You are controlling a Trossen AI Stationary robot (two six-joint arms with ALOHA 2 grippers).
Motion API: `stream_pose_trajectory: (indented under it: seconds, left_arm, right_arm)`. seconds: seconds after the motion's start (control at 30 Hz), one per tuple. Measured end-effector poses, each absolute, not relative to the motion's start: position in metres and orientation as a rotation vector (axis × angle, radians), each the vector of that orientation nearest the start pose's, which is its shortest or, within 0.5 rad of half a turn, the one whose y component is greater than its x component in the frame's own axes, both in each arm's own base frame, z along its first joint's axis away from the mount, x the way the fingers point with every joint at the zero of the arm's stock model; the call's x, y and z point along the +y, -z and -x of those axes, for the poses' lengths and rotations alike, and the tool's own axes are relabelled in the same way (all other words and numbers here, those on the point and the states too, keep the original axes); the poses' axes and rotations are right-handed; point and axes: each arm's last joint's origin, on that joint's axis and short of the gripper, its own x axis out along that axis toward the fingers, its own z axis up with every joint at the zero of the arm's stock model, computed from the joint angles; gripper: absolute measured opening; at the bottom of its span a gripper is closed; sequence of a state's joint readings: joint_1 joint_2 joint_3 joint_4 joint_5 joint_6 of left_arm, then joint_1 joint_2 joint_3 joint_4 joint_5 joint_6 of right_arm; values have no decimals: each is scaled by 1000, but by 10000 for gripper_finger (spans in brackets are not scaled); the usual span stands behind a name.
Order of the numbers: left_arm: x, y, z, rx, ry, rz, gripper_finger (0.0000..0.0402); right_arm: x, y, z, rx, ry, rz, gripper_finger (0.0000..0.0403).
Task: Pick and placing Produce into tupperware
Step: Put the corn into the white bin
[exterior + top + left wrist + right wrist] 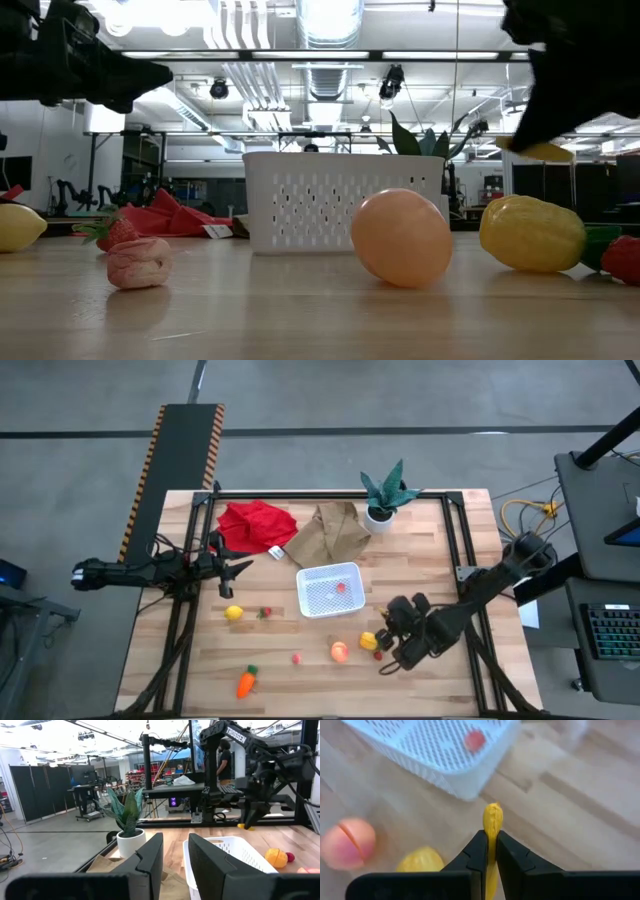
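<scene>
The white tupperware stands mid-table with one red berry in it. My right gripper hovers near its right corner, shut on a small yellow produce piece. On the wood lie the peach fruit, yellow pepper, a pink berry, lemon, strawberry and carrot. My left gripper is open, raised left of the tupperware and touching nothing. My right gripper pinches the thin yellow piece between its two fingers, and the piece's end sticks out past the fingertips. The fingers point down at a slant. The piece is lifted clear of the table, above the yellow pepper.
A red cloth, a brown paper bag and a potted plant sit along the far edge. A small red piece lies beside the pepper. Black frame rails run along the table's left and right sides.
</scene>
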State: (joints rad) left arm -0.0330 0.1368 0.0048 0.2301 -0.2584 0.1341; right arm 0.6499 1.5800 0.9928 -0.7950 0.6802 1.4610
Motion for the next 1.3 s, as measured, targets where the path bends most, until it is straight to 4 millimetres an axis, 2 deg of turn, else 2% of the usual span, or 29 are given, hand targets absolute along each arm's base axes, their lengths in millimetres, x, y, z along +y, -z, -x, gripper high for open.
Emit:
stream_pose_trajectory:
  seconds: [0.5,1.07,1.3]
  left_arm:
    - [4,-176,-105,-82,-231,-120,80]
    - [4,-176,-105,-77,-231,-121,80]
    - [4,-176,-105,-77,-230,-121,80]
  right_arm:
    - [104,-215,-281,682,589,-346,28]
    - [62,-221,-301,659,597,-334,28]
    - [45,-221,-306,677,581,-382,28]
